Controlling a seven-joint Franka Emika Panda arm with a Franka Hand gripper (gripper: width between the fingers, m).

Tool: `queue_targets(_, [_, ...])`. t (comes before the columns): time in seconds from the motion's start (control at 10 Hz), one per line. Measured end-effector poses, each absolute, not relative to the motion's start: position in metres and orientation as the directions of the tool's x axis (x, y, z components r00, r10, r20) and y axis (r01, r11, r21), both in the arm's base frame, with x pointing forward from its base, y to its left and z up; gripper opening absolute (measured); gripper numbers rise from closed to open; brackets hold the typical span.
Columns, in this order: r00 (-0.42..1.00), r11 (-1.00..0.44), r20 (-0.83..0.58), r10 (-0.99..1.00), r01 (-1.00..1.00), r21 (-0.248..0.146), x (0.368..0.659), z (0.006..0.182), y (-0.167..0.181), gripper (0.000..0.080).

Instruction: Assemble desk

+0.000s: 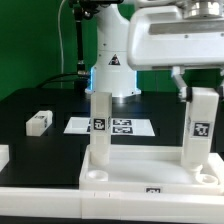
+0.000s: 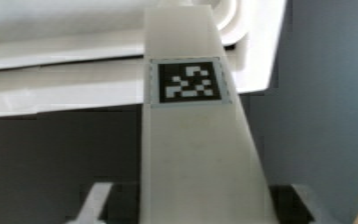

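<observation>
**A:** Gripper (image 1: pixel 197 92) clenched on the leg (image 1: pixel 200 130) at the exterior view's right. Why hold it upright?

**B:** So its foot meets the corner socket of the tabletop panel (image 1: pixel 130 165) squarely, I'd judge. The fingers (image 2: pixel 297 205) flank it on both sides.

**A:** And the other leg (image 1: pixel 101 125)?

**B:** Standing on the panel's other corner, while a spare leg (image 1: pixel 40 122) lies loose on the table.

Our exterior view sits low and close before the surface (image 1: pixel 25 100) and faces across it toward the arm's base (image 1: pixel 112 70). Our wrist view looks from very near along the tagged leg (image 2: pixel 190 140) onto the tabletop panel (image 2: pixel 51 95). We find in both views this tagged leg (image 1: pixel 200 125), at the exterior view's right, and the tabletop panel (image 1: pixel 130 165).
</observation>
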State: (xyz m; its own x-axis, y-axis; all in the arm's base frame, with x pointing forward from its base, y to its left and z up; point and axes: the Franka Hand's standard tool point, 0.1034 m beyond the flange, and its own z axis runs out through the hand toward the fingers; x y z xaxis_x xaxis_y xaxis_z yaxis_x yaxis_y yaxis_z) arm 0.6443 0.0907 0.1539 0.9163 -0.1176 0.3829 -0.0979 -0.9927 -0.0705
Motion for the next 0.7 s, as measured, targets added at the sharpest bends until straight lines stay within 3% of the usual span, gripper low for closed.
queue_targets(0.7, [0.896, -0.996, 0.437, -0.081, -0.061, -0.06, 0.6475, 0.1509, 0.0989, 0.0291])
